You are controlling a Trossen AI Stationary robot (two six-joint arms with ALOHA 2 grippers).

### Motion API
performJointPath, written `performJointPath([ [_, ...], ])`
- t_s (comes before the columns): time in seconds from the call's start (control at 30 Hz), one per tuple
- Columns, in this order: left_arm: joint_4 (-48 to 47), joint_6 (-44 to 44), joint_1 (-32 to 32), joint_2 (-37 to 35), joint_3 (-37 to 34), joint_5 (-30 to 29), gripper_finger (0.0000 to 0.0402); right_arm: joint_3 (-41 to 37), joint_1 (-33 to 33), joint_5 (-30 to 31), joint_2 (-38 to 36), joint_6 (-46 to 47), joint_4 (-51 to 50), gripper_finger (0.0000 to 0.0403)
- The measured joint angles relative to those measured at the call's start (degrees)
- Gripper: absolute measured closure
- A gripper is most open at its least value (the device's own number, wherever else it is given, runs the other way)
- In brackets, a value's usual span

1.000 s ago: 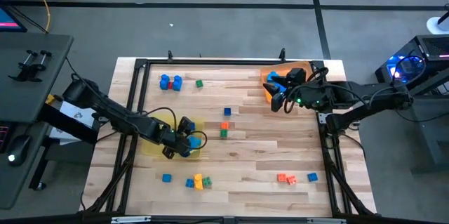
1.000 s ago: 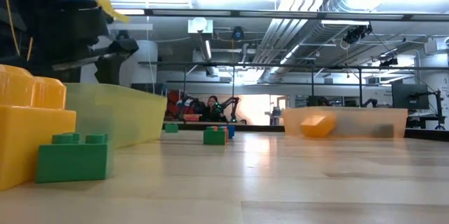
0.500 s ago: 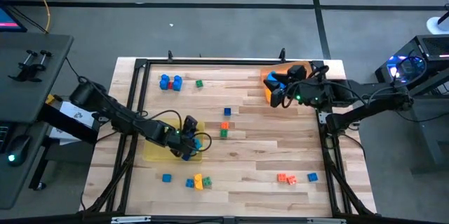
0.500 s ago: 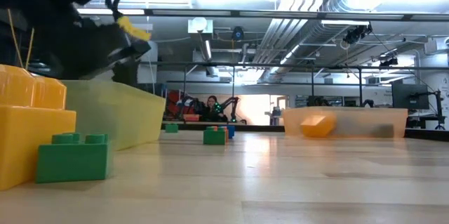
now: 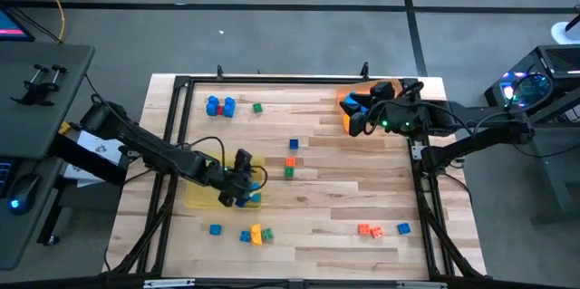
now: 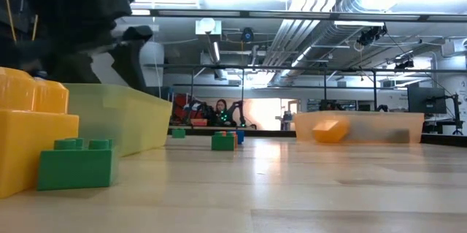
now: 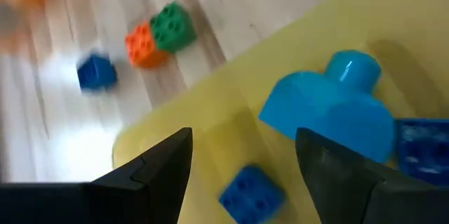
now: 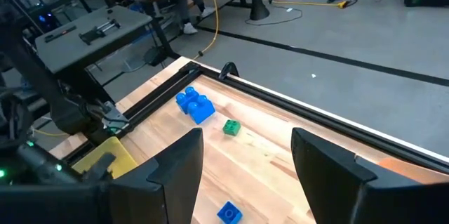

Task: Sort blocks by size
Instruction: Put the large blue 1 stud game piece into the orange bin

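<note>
- The left claw hangs over the yellow tray — wide open, holding nothing.
- Right under it lie blue blocks, already in the tray.
- The right claw waits open above the orange tray, which also holds some blocks.
- Many blocks are still loose on the surface — I think the sorting is just begun.

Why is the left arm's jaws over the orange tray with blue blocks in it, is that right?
Not quite: that tray is yellow, not orange. The high view shows the left gripper over the yellow tray, and the left wrist view shows blue blocks lying inside it, with the jaws open and empty. The orange tray is at the far right corner, by the right gripper.
</note>
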Motion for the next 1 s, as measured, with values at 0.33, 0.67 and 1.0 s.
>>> performJointPath([
  [0.33, -5.04, -38.12, 10.59, -7.94, 1.43, 35.39, 0.0161, 0.00, 0.00, -0.03, -0.02, -0.15, -0.50, 0.0192],
  [0.67, -4.91, -51.98, 20.59, 3.48, 1.38, 46.45, 0.0161, 0.00, 0.00, -0.49, 0.00, -0.15, -1.55, 0.0192],
  [1.0, -2.21, -57.86, 21.69, 7.10, 1.40, 50.98, 0.0161, 0.00, 0.00, -1.78, 0.00, -0.14, -1.84, 0.0192],
])
